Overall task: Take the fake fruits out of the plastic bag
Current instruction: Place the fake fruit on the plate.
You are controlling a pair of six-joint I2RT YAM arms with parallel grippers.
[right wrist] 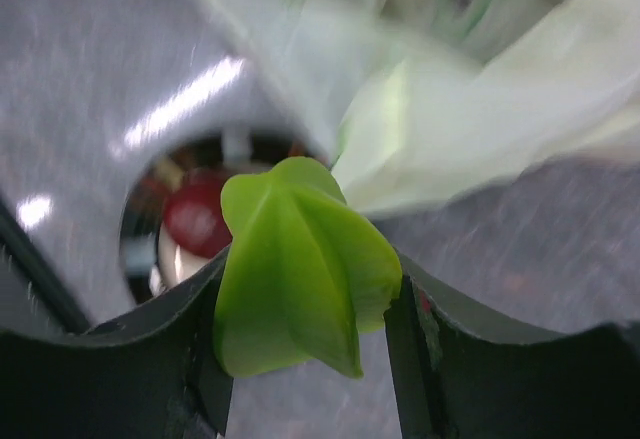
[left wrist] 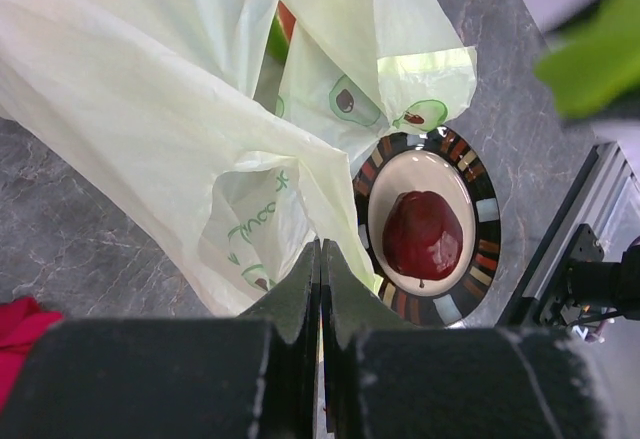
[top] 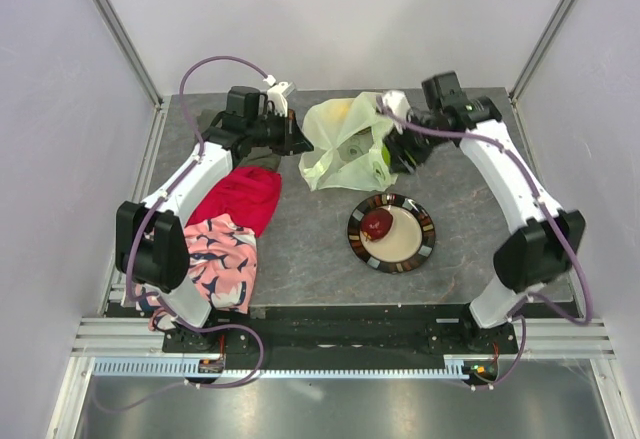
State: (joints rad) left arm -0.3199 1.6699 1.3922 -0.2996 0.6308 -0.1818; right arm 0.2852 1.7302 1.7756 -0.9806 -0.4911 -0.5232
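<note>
From above, the plastic bag (top: 340,149) sits at twelve o'clock of the plate (top: 428,234), and the dark red apple (top: 377,224) rests on that plate. The left gripper (top: 292,137) is at the bag's nine o'clock and the right gripper (top: 398,155) at its three. A red cloth (top: 240,197) and a patterned cloth (top: 222,259) lie on the left of the grey table (top: 310,254).

The left wrist view shows its jaws pressed together, pinching the bag's film, with the apple at two o'clock.

The right wrist view is blurred. The green piece (right wrist: 300,269) is clamped between the fingers, with the bag at one o'clock.
</note>
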